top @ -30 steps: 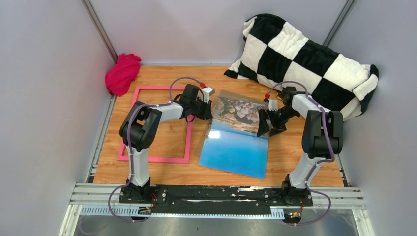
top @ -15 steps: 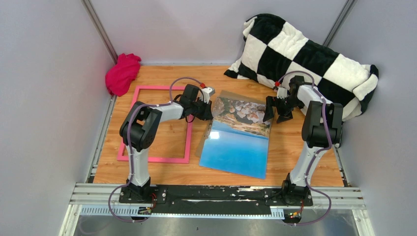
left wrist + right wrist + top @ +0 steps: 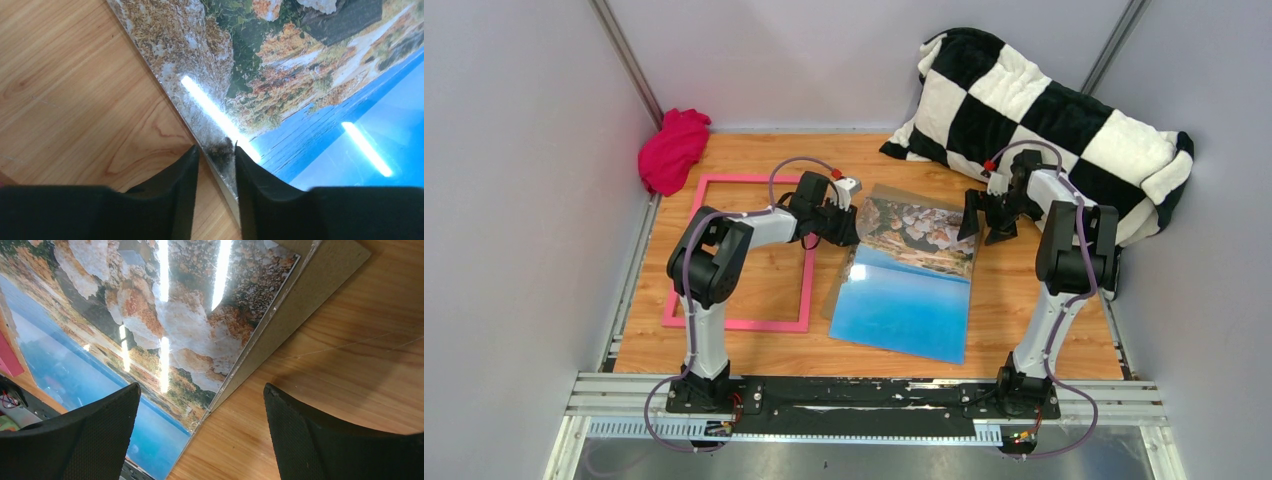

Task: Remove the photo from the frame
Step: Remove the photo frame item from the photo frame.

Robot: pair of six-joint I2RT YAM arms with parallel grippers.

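The photo (image 3: pixel 904 290), blue sea and pale rocks, lies on the wood table right of the frame (image 3: pixel 809 290), whose pink border lies flat and empty. My left gripper (image 3: pixel 852 228) is at the photo's left edge. In the left wrist view its fingers (image 3: pixel 216 152) are slightly apart around that glossy edge of the photo (image 3: pixel 280 85). My right gripper (image 3: pixel 980 222) hovers open at the photo's far right edge. In the right wrist view its fingers (image 3: pixel 200 405) stand wide apart and empty above the photo (image 3: pixel 150 330), where a brown backing board (image 3: pixel 300 295) sticks out from under it.
A magenta cloth (image 3: pixel 672 150) lies in the far left corner. A black-and-white checkered pillow (image 3: pixel 1044 120) fills the far right, close behind my right arm. Grey walls enclose the table on three sides.
My right gripper has moved off the photo's right edge, toward the far side, still open. The left gripper and the photo have stayed put.
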